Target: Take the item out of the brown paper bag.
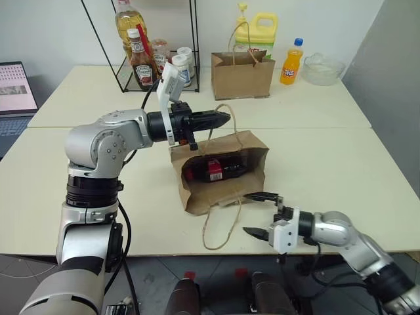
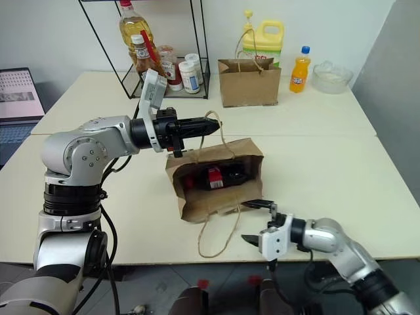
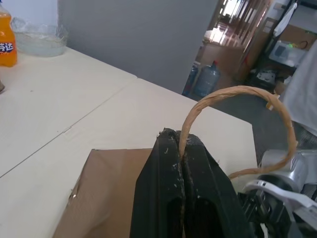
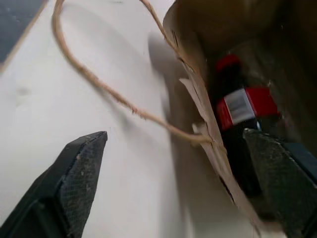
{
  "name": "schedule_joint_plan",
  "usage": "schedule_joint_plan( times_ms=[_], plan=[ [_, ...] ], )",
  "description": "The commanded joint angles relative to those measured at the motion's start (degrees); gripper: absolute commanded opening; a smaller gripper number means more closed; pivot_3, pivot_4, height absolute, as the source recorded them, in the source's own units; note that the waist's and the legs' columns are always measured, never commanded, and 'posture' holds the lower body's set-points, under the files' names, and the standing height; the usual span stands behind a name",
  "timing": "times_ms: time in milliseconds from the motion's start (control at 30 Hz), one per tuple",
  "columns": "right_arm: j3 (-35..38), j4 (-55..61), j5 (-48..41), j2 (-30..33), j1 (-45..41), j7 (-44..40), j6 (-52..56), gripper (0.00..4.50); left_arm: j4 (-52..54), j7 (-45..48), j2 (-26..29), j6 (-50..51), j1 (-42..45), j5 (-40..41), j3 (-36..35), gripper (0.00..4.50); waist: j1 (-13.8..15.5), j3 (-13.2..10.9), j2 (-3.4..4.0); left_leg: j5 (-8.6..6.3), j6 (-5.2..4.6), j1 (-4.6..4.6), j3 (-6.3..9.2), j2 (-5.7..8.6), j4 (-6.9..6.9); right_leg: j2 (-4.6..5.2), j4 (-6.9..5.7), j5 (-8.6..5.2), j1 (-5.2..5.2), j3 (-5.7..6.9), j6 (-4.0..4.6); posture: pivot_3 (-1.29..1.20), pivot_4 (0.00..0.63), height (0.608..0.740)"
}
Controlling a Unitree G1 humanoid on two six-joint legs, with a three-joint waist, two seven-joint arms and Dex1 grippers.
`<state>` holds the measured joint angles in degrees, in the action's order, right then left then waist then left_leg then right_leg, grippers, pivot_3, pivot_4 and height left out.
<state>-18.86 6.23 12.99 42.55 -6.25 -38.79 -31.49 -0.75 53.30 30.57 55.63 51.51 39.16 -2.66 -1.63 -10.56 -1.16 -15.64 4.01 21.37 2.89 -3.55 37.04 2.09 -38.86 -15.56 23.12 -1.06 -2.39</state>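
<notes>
The brown paper bag lies on its side in the middle of the table, its mouth towards me. Inside it lies the item, a cola bottle with a red label and a red cap. My left gripper is shut on the bag's upper loop handle and holds it up above the mouth. The lower handle trails on the table. My right gripper stands open just outside the mouth, low and near the table's front edge, with nothing between its fingers.
At the back stand a second brown bag, a yellow jug, an orange soda bottle and a glass bowl. A wire rack with ketchup bottles is at the back left, a laptop further left.
</notes>
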Motion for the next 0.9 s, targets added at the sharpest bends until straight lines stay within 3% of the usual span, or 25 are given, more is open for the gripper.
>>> schedule_joint_plan(
  times_ms=[33, 233, 400, 533, 667, 900],
  plan=[
    [3.99, 4.72, -2.26, 3.50, 4.46, -1.90, 3.54, 4.48, 1.20, 0.67, 0.50, -1.12, 0.50, 0.69, -0.75, 0.00, 0.01, 0.00, 0.00, 0.00, 0.00, 0.00, 0.00, 0.00, 0.00, 0.00, 0.00, -0.01, 0.00, 0.00, -0.01, 0.00, 0.150, 0.740],
    [9.75, 11.52, -8.43, 5.87, 8.07, -3.71, 11.21, 4.48, 0.48, 1.07, 0.78, -1.32, 1.12, 0.46, -0.69, 0.00, -0.01, -0.02, -0.02, 0.00, 0.00, 0.01, 0.01, 0.00, 0.01, -0.01, 0.00, -0.02, 0.00, 0.00, -0.03, 0.00, 0.150, 0.740],
    [13.60, 25.83, -31.57, 3.83, 5.79, -4.77, 38.94, 4.48, -0.51, 1.71, 1.37, -1.73, 1.70, -0.03, -0.66, 0.00, -0.21, -0.02, -0.03, 0.00, 0.01, 0.02, 0.03, -0.03, 0.00, -0.04, -0.02, -0.02, 0.02, 0.01, -0.03, 0.00, 0.150, 0.740],
    [14.39, 33.25, -54.62, -1.85, -3.98, 3.28, 61.00, 4.48, -1.35, 1.72, 1.32, -2.38, 2.36, -0.38, -0.38, 0.00, -0.22, -0.04, -0.04, 0.01, 0.01, 0.02, 0.08, -0.04, 0.01, -0.06, -0.03, -0.01, 0.02, 0.03, -0.02, 0.00, 0.150, 0.740],
    [13.51, 35.48, -65.33, -5.78, -10.20, 7.84, 70.54, 3.60, -1.36, 1.91, 1.65, -2.57, 2.50, -0.65, -0.08, 0.00, -0.09, -0.04, -0.03, 0.00, 0.00, 0.12, 0.18, -0.03, -0.01, -0.06, 0.01, -0.02, 0.06, 0.09, -0.02, 0.00, 0.150, 0.740],
    [6.97, 25.60, -61.75, -18.49, -19.11, 11.92, 73.66, 1.15, -0.88, 1.84, 1.99, -2.35, 2.72, -0.63, -0.20, 0.00, -0.16, -0.04, -0.04, 0.00, 0.00, 0.32, 0.26, -0.03, 0.02, -0.09, 0.04, -0.02, 0.17, 0.10, -0.03, 0.00, 0.150, 0.740]
  ],
)
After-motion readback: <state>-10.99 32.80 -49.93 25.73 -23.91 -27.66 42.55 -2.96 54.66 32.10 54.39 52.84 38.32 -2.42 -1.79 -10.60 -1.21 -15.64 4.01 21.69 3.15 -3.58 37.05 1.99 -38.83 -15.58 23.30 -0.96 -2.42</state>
